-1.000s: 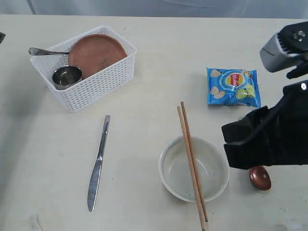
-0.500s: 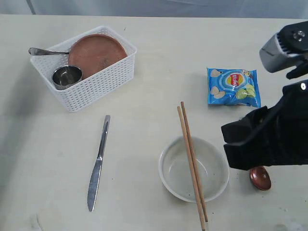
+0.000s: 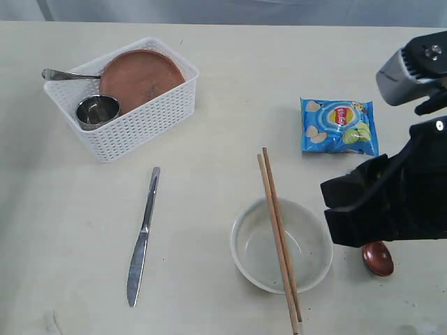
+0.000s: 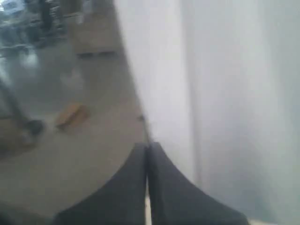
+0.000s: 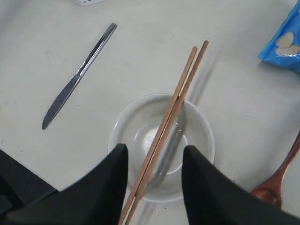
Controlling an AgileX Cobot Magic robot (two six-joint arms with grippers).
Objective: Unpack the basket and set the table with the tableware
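Observation:
The white basket (image 3: 150,118) stands at the back left of the table (image 3: 237,77). It holds the reddish-brown plate (image 3: 140,75), the small steel cup (image 3: 97,109) and a steel handle (image 3: 66,74). A knife (image 3: 143,237) lies in front of it. Wooden chopsticks (image 3: 279,237) rest across the pale bowl (image 3: 255,262). The dark wooden spoon (image 3: 378,258) lies to the bowl's right. My right gripper (image 5: 155,147) hangs open above the bowl (image 5: 197,126) and chopsticks (image 5: 180,91), holding nothing. My left gripper (image 4: 147,146) is shut and empty, pointing away from the table.
A blue chips bag (image 3: 339,125) lies at the back right, behind my right arm (image 3: 391,202). The right wrist view also shows the knife (image 5: 77,77), the spoon (image 5: 276,185) and a corner of the bag (image 5: 286,44).

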